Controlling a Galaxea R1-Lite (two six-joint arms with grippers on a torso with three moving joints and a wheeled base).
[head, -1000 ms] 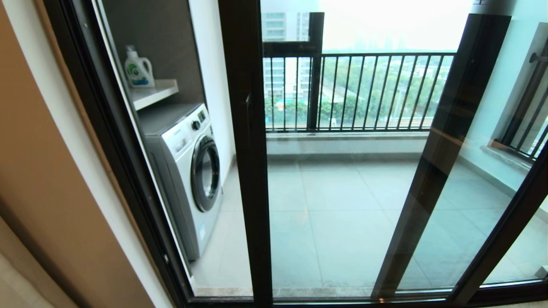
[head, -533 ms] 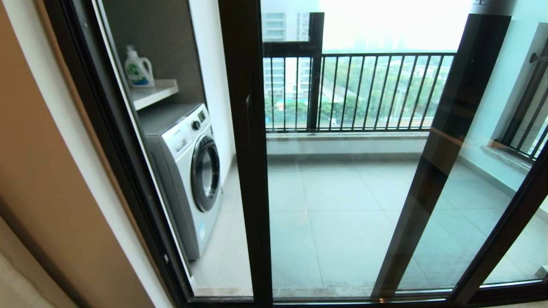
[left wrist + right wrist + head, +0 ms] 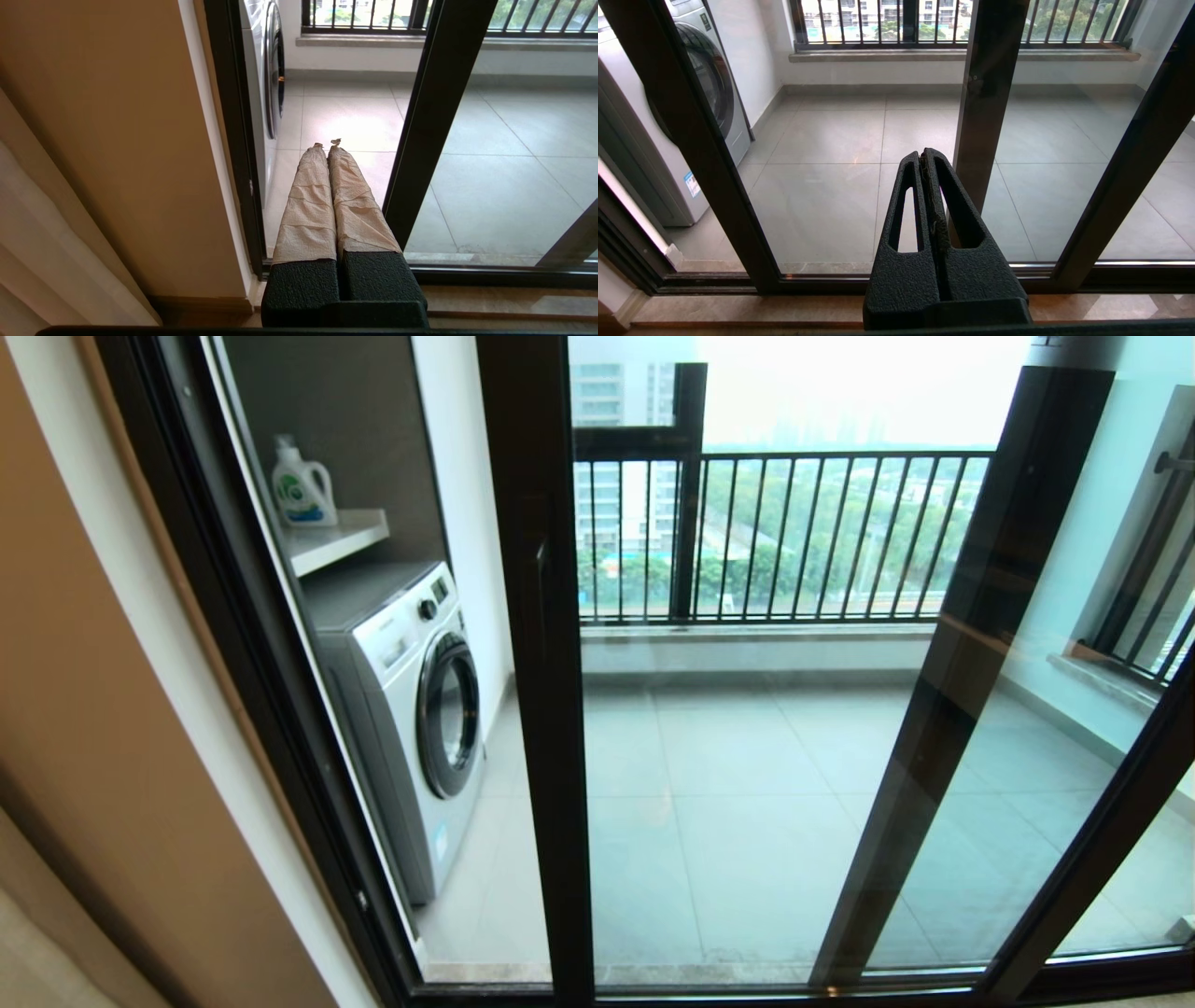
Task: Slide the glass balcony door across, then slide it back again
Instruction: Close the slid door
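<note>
1. The glass balcony door (image 3: 747, 737), a full-height clear pane in a slim dark brown-black metal frame, stands in the middle of the doorway. Its near upright (image 3: 546, 709) carries a small dark bar handle (image 3: 540, 555) at about the height of the balcony railing.
2. To the left of that upright the opening shows a white front-loading washing machine (image 3: 411, 709) and a white detergent bottle with a green label (image 3: 301, 485) on a pale shelf. To the right, a second dark upright leans across the view.
3. The left gripper (image 3: 328, 147), its two fingers wrapped in tan paper tape, is pressed closed on nothing. It hangs low near the floor track, between the left jamb and the door's near upright.
4. The right gripper (image 3: 923, 156), bare black with slotted fingers, is likewise closed and empty, low before the glass pane.
5. Neither arm appears in the head view, and nothing touches the door, so the first slide looks not yet begun.
6. The next move likely calls for raising a gripper to the handle, or setting it against the upright's edge, before pushing sideways along the track.
</note>
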